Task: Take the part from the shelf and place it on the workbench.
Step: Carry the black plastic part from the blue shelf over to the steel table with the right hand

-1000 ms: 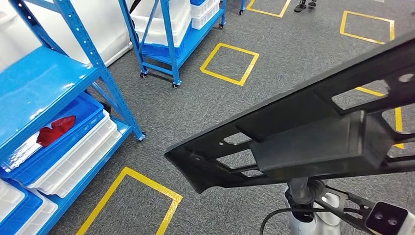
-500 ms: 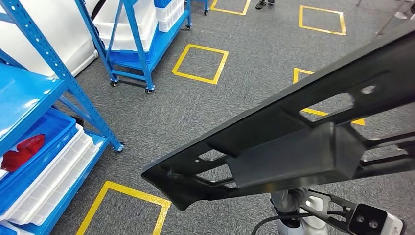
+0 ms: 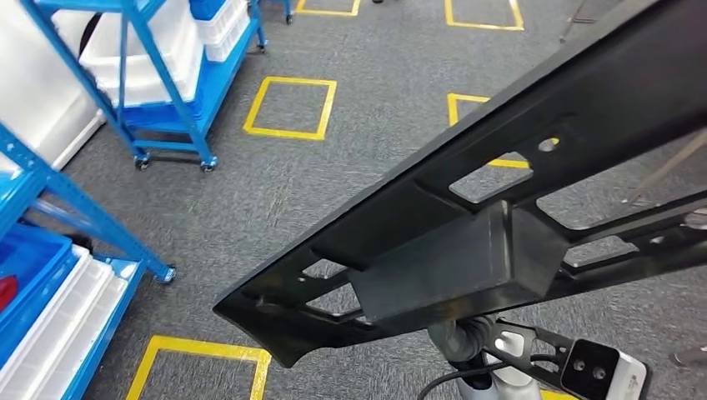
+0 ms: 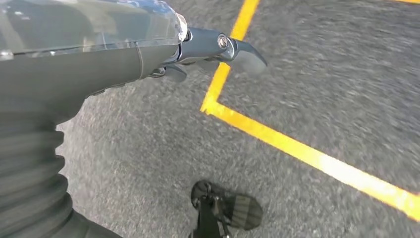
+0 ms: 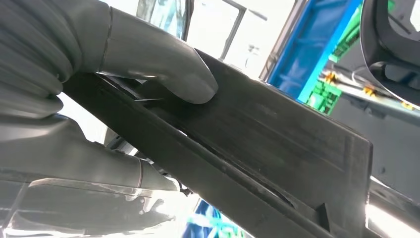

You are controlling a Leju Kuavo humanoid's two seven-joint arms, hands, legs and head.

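Right wrist view: the long black slotted plastic part (image 5: 277, 144) is clamped edgewise by the right hand (image 5: 148, 79); the left hand (image 4: 208, 49), hanging empty with fingers apart, is carried well apart from it.

We see the head view evenly and brightly lit from above, with soft, faint shadows on the grey floor (image 3: 333, 183) and a mild sheen along the upper face of the black part (image 3: 517, 167). The blue shelf (image 3: 158, 92) and the yellow floor tape (image 3: 288, 107) read sharp, though lines bend slightly toward the edges. In the left wrist view the floor is smeared by motion blur, the yellow tape (image 4: 307, 153) streaked, and the left robot hand (image 4: 148, 49) is soft, with pale glare on its clear cover. In the right wrist view strong backlight blows out the background to white; the right robot hand (image 5: 124, 64) and the part sit close and slightly out of focus.
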